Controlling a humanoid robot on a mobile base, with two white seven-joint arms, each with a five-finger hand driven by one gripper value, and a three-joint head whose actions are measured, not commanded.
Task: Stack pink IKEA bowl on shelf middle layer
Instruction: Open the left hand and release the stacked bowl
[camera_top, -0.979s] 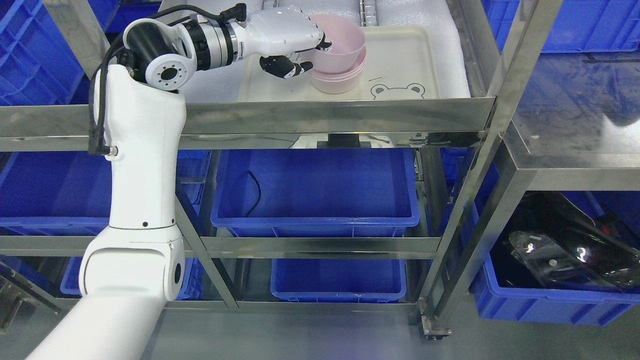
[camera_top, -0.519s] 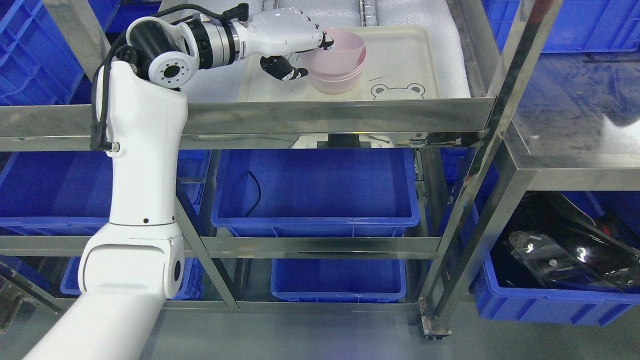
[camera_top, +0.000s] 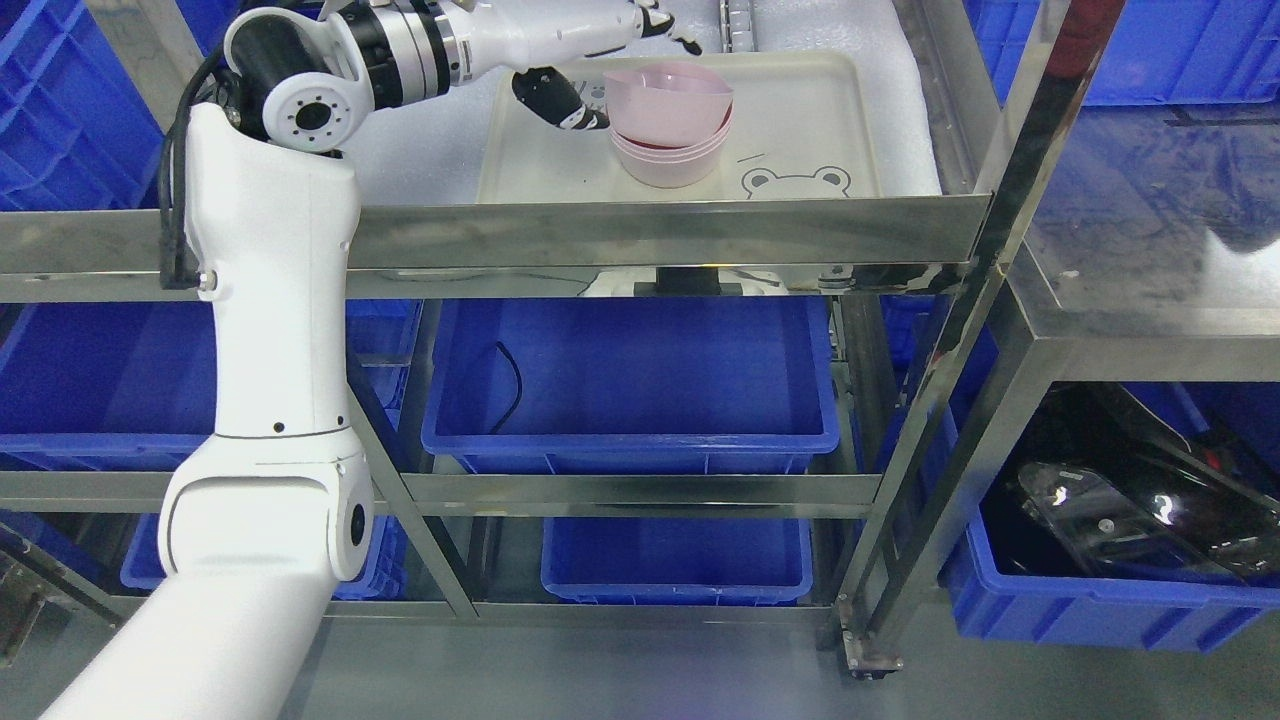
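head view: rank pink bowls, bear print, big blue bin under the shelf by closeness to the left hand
1. pink bowls, just right of the left hand on the tray
2. bear print, tray's front right
3. blue bin, shelf below

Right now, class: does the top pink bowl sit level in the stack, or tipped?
Tipped. The top bowl leans in the stack, its rim slanted. The left hand is open, off it.

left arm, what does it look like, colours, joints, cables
The left arm has smooth glossy white shells. Its elbow joint is black with a round white cap ringed by small holes. The wrist is banded silver and black. A black cable loops down the outside of the arm to a plug. The left hand is white with black finger parts.
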